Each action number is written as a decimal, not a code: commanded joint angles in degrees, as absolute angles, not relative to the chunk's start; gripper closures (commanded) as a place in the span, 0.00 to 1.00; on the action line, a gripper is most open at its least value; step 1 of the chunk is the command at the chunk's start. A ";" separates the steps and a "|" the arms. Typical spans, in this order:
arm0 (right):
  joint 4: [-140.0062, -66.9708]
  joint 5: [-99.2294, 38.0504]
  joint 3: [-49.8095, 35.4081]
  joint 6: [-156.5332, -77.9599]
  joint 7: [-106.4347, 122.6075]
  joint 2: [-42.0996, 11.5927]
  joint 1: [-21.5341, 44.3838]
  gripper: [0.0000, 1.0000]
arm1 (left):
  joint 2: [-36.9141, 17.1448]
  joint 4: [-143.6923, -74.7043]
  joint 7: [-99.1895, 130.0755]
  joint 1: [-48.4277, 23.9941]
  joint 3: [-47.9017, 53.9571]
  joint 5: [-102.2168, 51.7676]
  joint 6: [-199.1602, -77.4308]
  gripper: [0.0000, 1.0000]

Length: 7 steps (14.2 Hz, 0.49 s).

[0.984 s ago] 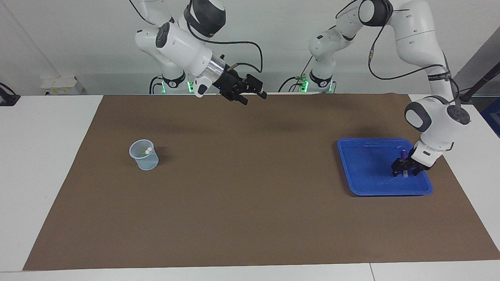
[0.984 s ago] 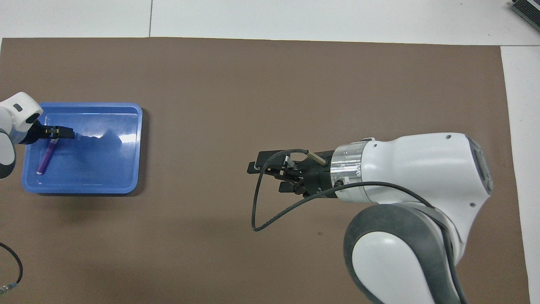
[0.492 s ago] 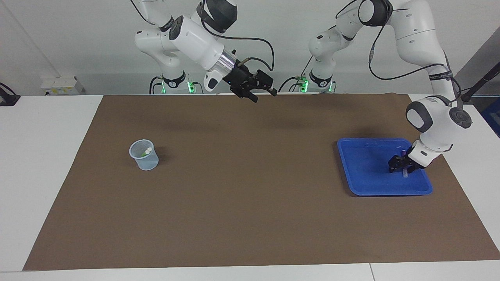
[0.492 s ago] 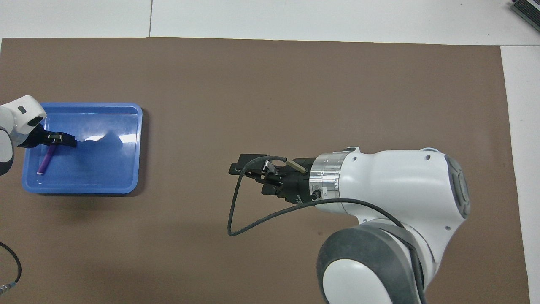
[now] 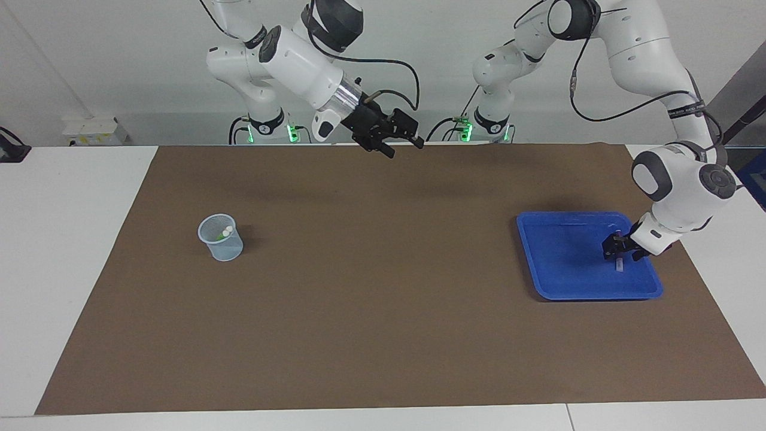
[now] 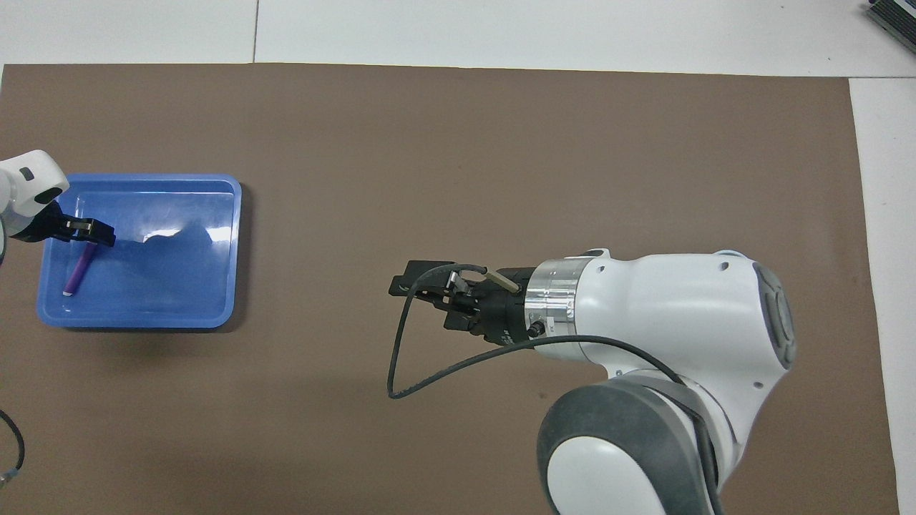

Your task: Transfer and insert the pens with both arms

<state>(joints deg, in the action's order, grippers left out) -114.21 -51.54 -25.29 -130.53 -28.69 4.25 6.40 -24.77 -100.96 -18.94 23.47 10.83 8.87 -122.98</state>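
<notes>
The purple pen lies in the blue tray at the left arm's end of the table. My left gripper is down in the tray and open over the pen's pale end, the end farther from the robots. My right gripper hangs open and holds nothing, high over the mat's edge by the robots; in the overhead view the right gripper covers the middle of the mat. A clear cup toward the right arm's end holds two pens, pale ends up. The right arm hides the cup from overhead.
A brown mat covers most of the white table. A black cable loops below the right wrist. A small white box sits on the table's edge by the robots.
My left gripper has closed only a little over the pen's pale end and shifted toward the tray's outer wall. The right arm moved slightly toward the table's middle, then stopped.
</notes>
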 commanded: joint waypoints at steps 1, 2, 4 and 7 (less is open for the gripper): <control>-114.87 -53.00 -25.31 -131.48 -28.83 4.57 6.42 0.00 | -25.58 -99.84 -19.25 22.68 10.20 10.54 -122.78 0.23; -114.87 -53.00 -25.31 -131.57 -28.83 4.57 6.42 0.00 | -25.75 -100.02 -19.34 22.85 10.20 10.63 -122.96 0.23; -114.87 -53.00 -25.40 -131.57 -28.83 4.48 6.42 0.00 | -25.66 -100.28 -19.60 23.55 10.11 10.72 -122.78 0.22; -114.79 -53.00 -25.40 -131.57 -28.83 4.39 6.33 0.00 | -25.58 -101.77 -19.69 24.43 10.11 10.72 -124.53 0.22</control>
